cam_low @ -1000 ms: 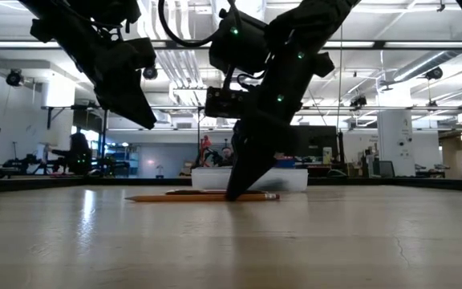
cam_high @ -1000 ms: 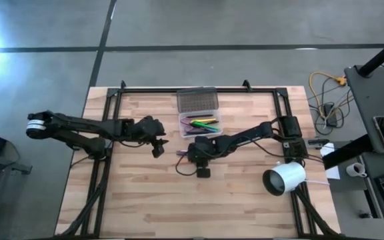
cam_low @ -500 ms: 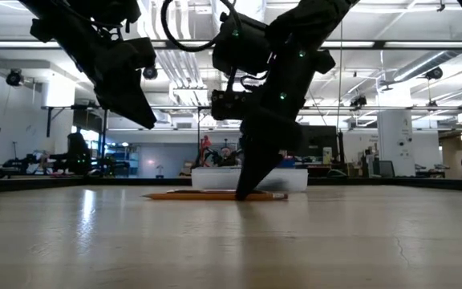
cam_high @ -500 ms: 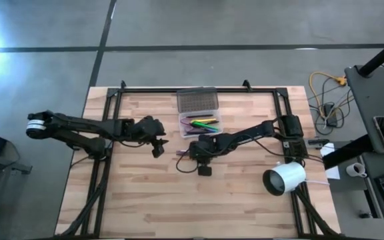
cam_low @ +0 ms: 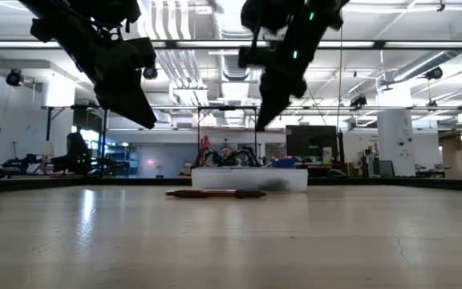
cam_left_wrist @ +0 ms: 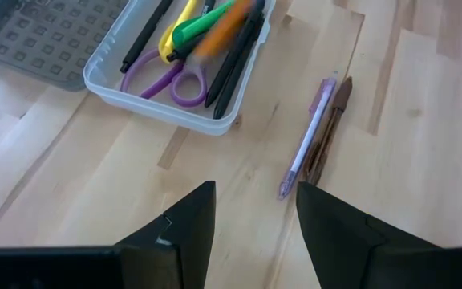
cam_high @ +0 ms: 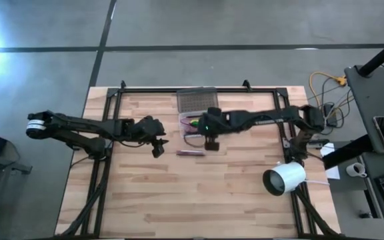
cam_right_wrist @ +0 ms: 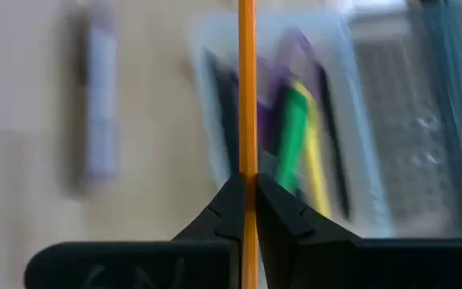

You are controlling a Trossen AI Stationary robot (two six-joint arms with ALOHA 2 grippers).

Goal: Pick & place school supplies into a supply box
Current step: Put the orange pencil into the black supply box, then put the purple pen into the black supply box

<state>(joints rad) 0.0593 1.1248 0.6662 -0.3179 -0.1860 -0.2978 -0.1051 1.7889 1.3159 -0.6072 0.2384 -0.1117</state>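
Note:
The supply box (cam_high: 201, 124) is a clear case with its grey lid (cam_high: 197, 101) laid open toward the far edge. In the left wrist view it (cam_left_wrist: 147, 100) holds black pens, a yellow and a green marker and purple-handled scissors (cam_left_wrist: 175, 80). My right gripper (cam_high: 209, 131) hangs above the box, shut on an orange pencil (cam_right_wrist: 247, 80). A purple pen (cam_left_wrist: 307, 140) and a dark red pencil (cam_left_wrist: 331, 120) lie flat, side by side, on the table near the box (cam_high: 192, 153). My left gripper (cam_left_wrist: 255, 217) is open and hovers left of them (cam_high: 157, 143). My right gripper pinches the orange pencil's shaft (cam_right_wrist: 247, 164) between its two fingertips (cam_right_wrist: 229, 201). The fingers come from above. The pencil is lifted clear of the table over the open box. How far along the shaft the hold sits does not show.
A white cylinder (cam_high: 284, 179) lies near the table's right near corner. A black frame (cam_high: 112, 100) runs along the table's edges. Bare wood lies in the near half of the table (cam_high: 199, 200). Cables and a desk stand off the right side.
My right gripper, down on the table with the orange pencil between its fingers, slid the pencil a little toward the table's right. It then rose and moved toward the far edge over the box, carrying the pencil clear of the table. The purple pen and dark red pencil stayed put.

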